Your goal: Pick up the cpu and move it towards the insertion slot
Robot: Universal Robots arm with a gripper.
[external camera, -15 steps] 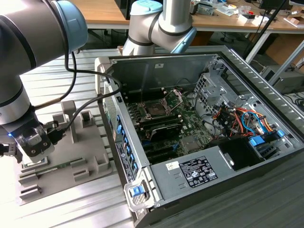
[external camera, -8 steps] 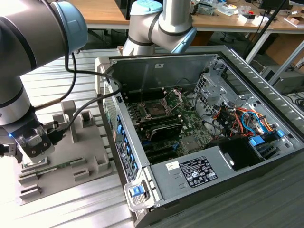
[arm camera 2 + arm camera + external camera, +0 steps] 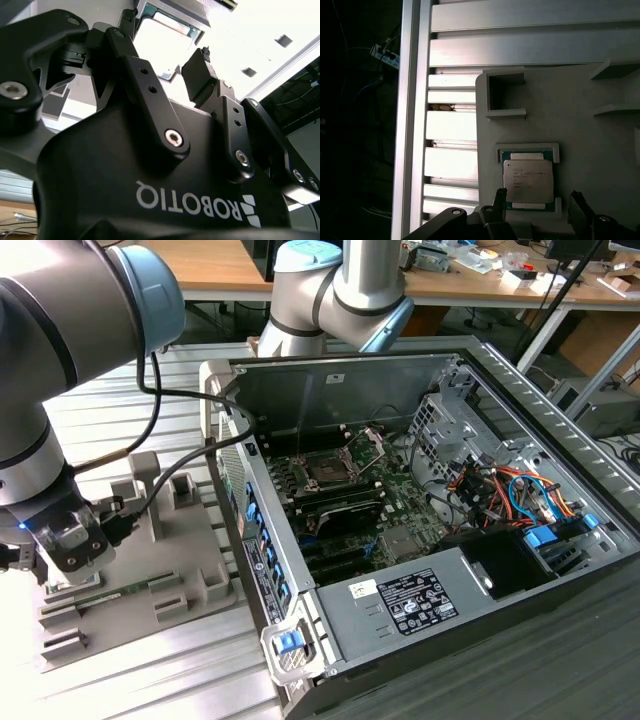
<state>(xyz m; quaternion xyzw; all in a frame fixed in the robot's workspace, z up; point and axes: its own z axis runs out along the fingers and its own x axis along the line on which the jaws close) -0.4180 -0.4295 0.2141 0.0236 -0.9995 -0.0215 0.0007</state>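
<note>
Black fingers [image 3: 501, 200] hang part open either side of the cpu [image 3: 528, 182], holding nothing. If they close crooked, I think it could tip or slip out.

The slatted metal table [image 3: 150, 680] carried a grey fixture plate [image 3: 190, 570]; an open computer case [image 3: 330, 390] stood at its three o'clock.

Computer case [image 3: 300, 390] beside fixture plate [image 3: 178, 540]
</note>
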